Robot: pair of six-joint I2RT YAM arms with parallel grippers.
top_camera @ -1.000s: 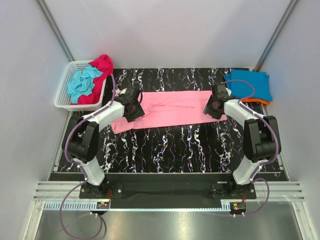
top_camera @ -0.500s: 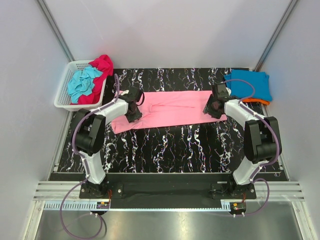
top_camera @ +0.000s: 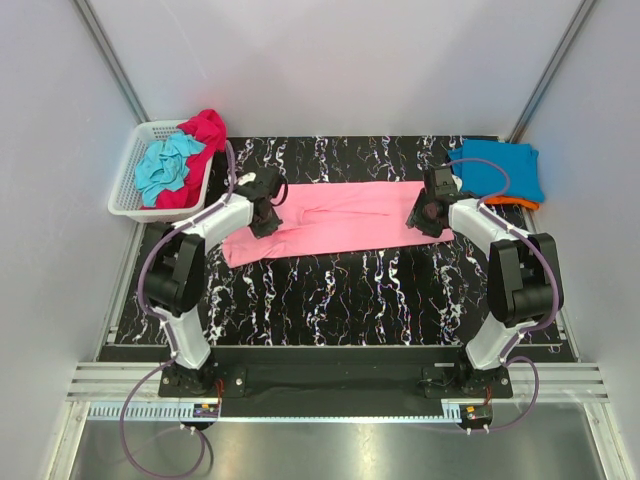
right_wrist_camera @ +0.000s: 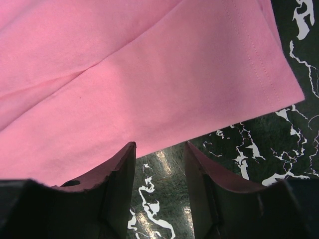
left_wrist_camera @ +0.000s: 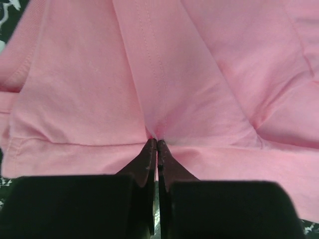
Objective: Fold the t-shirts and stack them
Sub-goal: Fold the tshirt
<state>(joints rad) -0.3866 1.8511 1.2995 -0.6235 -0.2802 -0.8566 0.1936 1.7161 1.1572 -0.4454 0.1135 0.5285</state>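
A light pink t-shirt [top_camera: 340, 220] lies folded into a long strip across the black marbled table. My left gripper [top_camera: 263, 212] is at its left end, shut on a pinched ridge of the pink fabric [left_wrist_camera: 199, 74]. In the left wrist view the fingertips [left_wrist_camera: 149, 149] meet, with cloth puckered at them. My right gripper [top_camera: 424, 213] is at the shirt's right end and is open. Its fingers [right_wrist_camera: 122, 164] straddle bare table just below the pink hem [right_wrist_camera: 149, 74] and hold nothing. A folded blue t-shirt [top_camera: 497, 168] lies on an orange one [top_camera: 512, 203] at the back right.
A white slatted basket [top_camera: 124, 200] stands at the back left. It holds a crumpled teal t-shirt [top_camera: 165, 168] and a magenta one [top_camera: 205, 130]. White walls enclose the table [top_camera: 340, 290] on three sides.
My left gripper has closed from half open onto the pink t-shirt's left end, and its arm has shifted slightly. The right arm has stayed put.
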